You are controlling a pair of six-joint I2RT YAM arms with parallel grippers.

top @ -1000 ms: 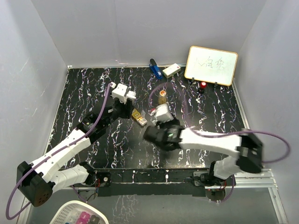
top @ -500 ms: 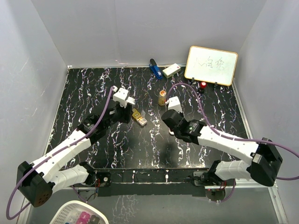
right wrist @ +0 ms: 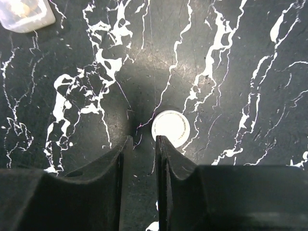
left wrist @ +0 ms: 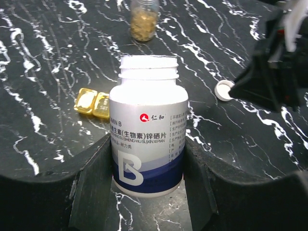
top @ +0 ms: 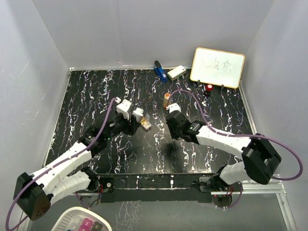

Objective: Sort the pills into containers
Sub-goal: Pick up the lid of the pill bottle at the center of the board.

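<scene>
Left gripper (left wrist: 147,192) is pinching an uncapped white bottle (left wrist: 148,127) upright well above the black marbled table (top: 86,96). Right gripper (right wrist: 142,147) is sitting nearly closed, empty, beside the loose white cap (right wrist: 170,127). Yellow pillbox (left wrist: 93,103) is lying behind the bottle, grey walls all around.

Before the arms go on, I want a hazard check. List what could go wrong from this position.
1. The white bottle in the left gripper is uncapped and upright; a tilt or jolt could spill whatever it holds.
2. The loose white cap lies just beyond the right gripper, whose fingers look nearly closed and empty; a push could slide it off.
3. Both arms crowd the yellow pill box and could collide.
</scene>
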